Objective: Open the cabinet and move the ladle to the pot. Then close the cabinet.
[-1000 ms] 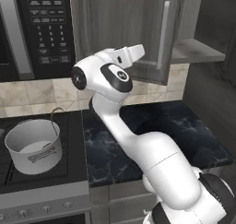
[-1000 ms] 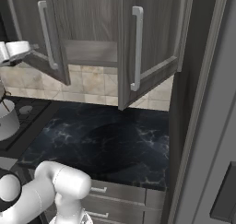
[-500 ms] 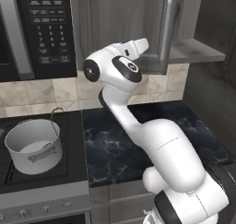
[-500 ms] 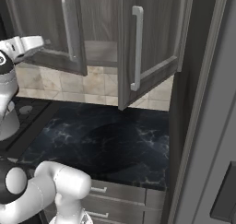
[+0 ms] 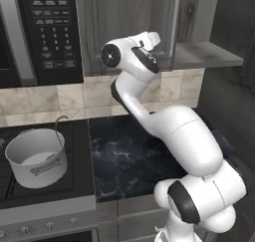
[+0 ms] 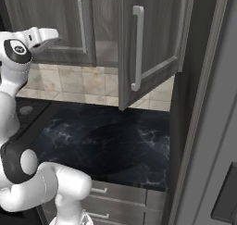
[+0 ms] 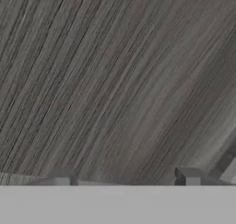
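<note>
Cabinet (image 6: 152,48) at twelve o'clock: left door swung nearly shut since a second ago, right door still ajar, so closing only half done. Pot (image 5: 36,158) at nine o'clock on the stove, ladle (image 5: 59,124) hooked over its rim. Gripper (image 7: 124,178) spread, empty, tips against the door face.

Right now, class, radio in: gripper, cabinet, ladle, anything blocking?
Gripper empty, jaws apart, facing left cabinet door. Right door open. Ladle in pot. Nothing blocking.
</note>
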